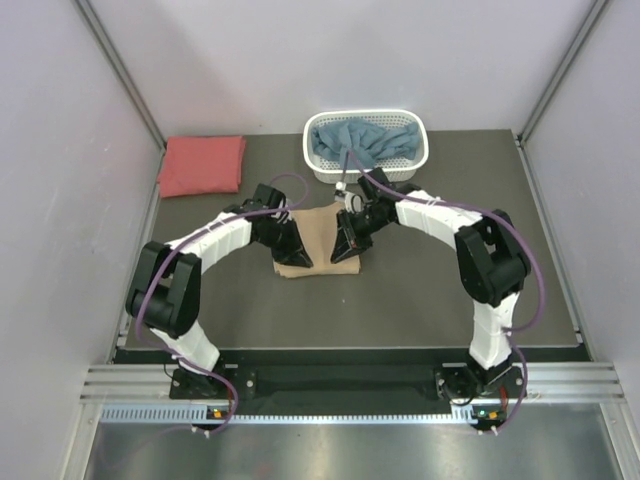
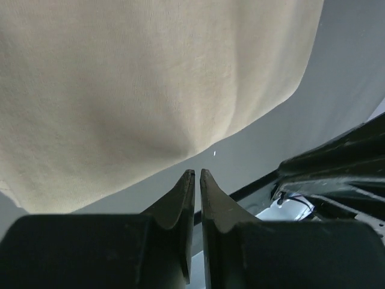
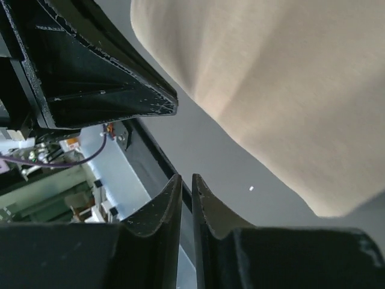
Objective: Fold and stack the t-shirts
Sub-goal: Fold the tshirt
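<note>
The tan t-shirt [image 1: 318,232] lies folded in a small rectangle at mid-table, between both grippers. My left gripper [image 1: 298,258] hangs at its left edge and my right gripper [image 1: 346,250] at its right edge. In the left wrist view the jaws [image 2: 197,171] are shut to a thin slit and hold nothing, with the tan cloth [image 2: 138,84] just beyond them. In the right wrist view the jaws [image 3: 186,177] are also pinched together and empty, beside the tan cloth [image 3: 283,90]. The coral-red t-shirt [image 1: 202,165] lies folded at the far left. The dusty blue t-shirt [image 1: 362,140] is bunched in the basket.
The white lattice basket [image 1: 420,150] stands at the back centre-right of the dark mat [image 1: 440,200]. Grey walls close in both sides. The left arm's black gripper body [image 3: 90,78] shows close by in the right wrist view.
</note>
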Action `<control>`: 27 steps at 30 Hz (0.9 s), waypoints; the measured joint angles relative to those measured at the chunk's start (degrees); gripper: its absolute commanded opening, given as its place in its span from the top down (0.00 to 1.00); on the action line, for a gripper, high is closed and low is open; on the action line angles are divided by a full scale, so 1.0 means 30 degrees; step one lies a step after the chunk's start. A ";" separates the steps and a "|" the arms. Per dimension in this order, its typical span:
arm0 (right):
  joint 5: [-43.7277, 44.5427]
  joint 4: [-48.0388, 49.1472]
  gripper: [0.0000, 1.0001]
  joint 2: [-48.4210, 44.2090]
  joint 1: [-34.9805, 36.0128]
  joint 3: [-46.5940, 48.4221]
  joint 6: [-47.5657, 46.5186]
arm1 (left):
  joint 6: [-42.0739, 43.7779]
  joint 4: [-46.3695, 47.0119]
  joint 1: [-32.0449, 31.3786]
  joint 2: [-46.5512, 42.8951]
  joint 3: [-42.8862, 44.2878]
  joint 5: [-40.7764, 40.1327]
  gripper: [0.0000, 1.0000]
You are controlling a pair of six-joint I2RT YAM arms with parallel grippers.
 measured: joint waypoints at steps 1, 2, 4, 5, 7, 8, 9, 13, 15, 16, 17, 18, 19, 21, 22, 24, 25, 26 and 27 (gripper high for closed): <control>-0.0372 0.0160 0.90 0.0168 0.0124 0.0007 0.0080 | -0.0080 0.0124 0.0000 0.0015 -0.0066 0.0036 0.88; -0.0656 0.0321 0.90 0.0386 0.0204 0.0058 0.0189 | -0.0131 0.0306 0.0000 0.0022 -0.0073 0.0044 0.88; -0.1311 0.0641 0.90 0.1158 0.0262 0.0466 0.0386 | -0.0182 0.0816 0.0007 0.0051 -0.0066 0.0029 0.89; -0.1566 0.0743 0.91 0.1668 0.0262 0.0816 0.0539 | -0.0211 0.0991 0.0007 0.0124 -0.0066 0.0015 0.89; -0.1945 0.0882 0.91 0.2856 0.0262 0.1712 0.0794 | -0.0219 0.1275 0.0066 0.0459 -0.0066 -0.0109 0.90; -0.2164 0.0874 0.91 0.3497 0.0262 0.2266 0.0874 | -0.0219 0.1370 0.0109 0.0663 -0.0066 -0.0138 0.90; -0.2404 0.0925 0.91 0.4102 0.0262 0.2776 0.0933 | -0.0211 0.1472 0.0160 0.0962 -0.0066 -0.0175 0.90; -0.3126 0.1005 0.92 0.6098 0.0255 0.4058 0.1246 | -0.0029 0.1552 0.0546 0.2004 -0.0066 -0.0503 0.91; -0.3206 0.0976 0.92 0.6688 0.0211 0.4299 0.1326 | 0.0175 0.1552 0.0816 0.2470 -0.0066 -0.0605 0.91; -0.3191 0.0940 0.92 0.6958 0.0168 0.4386 0.1348 | 0.0291 0.1566 0.0954 0.2681 -0.0066 -0.0634 0.91; -0.3191 0.0962 0.92 0.7169 0.0102 0.4415 0.1377 | 0.0430 0.1581 0.1107 0.2878 -0.0066 -0.0627 0.91; -0.3206 0.0896 0.92 0.7344 0.0051 0.4503 0.1399 | 0.0546 0.1603 0.1290 0.3075 -0.0051 -0.0525 0.91; -0.3228 0.0889 0.92 0.7468 -0.0051 0.4575 0.1406 | 0.0627 0.1559 0.1450 0.3191 0.0015 -0.0357 0.91; -0.3082 0.0546 0.92 0.7599 -0.0328 0.4823 0.1275 | 0.0947 0.1479 0.1610 0.3257 0.0189 -0.0328 0.91; -0.2951 0.0321 0.92 0.7628 -0.0517 0.4954 0.1049 | 0.1173 0.1450 0.1683 0.3257 0.0277 -0.0430 0.91; -0.2565 -0.0335 0.92 0.7628 -0.0889 0.5202 0.0605 | 0.1537 0.1370 0.1749 0.3162 0.0299 -0.0568 0.91; -0.2310 -0.0714 0.92 0.7628 -0.1122 0.5333 0.0240 | 0.1683 0.1290 0.1763 0.3031 0.0255 -0.0648 0.91; -0.2120 -0.1056 0.92 0.7621 -0.1297 0.5442 -0.0022 | 0.1821 0.1231 0.1778 0.2841 0.0168 -0.0721 0.90; -0.1953 -0.1443 0.92 0.7592 -0.1486 0.5530 -0.0306 | 0.1960 0.1188 0.1792 0.2535 0.0007 -0.0838 0.90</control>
